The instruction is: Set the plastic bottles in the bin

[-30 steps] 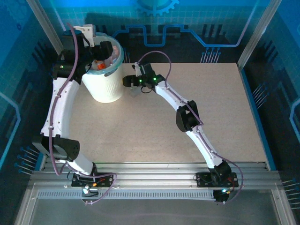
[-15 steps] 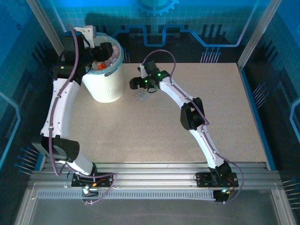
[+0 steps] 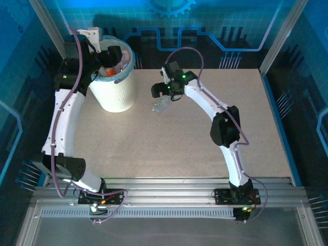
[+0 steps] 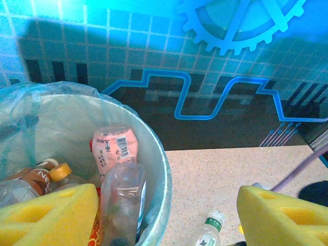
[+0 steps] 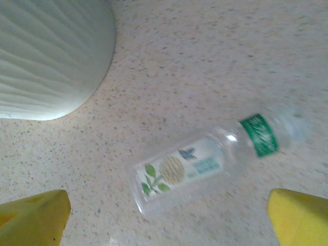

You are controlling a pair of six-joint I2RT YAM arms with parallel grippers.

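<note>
Resting beside one bin (image 3: 116, 95): one loose bottle (image 5: 207, 163).

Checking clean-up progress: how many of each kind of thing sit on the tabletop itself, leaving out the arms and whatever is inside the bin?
Bin: 1
Plastic bottle lying outside it: 1
Total: 2
</note>
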